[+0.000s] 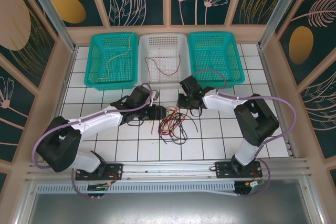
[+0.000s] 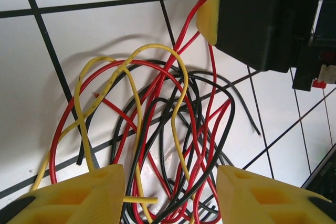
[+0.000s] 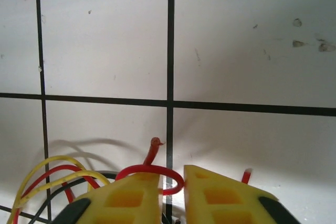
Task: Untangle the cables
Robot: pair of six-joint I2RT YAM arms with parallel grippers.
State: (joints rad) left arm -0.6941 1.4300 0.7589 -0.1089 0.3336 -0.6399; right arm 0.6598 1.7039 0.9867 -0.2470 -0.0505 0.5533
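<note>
A tangle of red, black and yellow cables (image 1: 172, 125) lies on the white tiled table between the two arms. In the left wrist view the tangle (image 2: 157, 124) spreads out below my left gripper (image 2: 170, 182), which is open, its yellow fingers (image 2: 84, 195) either side of several strands. My left gripper (image 1: 161, 112) sits at the tangle's left edge. At the tangle's far edge, my right gripper (image 1: 181, 103) is closing on a red cable (image 3: 157, 167) that loops through the narrow gap of my right gripper (image 3: 172, 184). A red strand (image 2: 184, 35) rises to its fingertip (image 2: 209, 18).
Three baskets stand at the back: a teal one (image 1: 94, 59) holding a yellow cable (image 1: 116, 56), a white one (image 1: 142, 61) holding a red cable (image 1: 163, 69), and a teal one (image 1: 236, 59). Wooden walls enclose the table.
</note>
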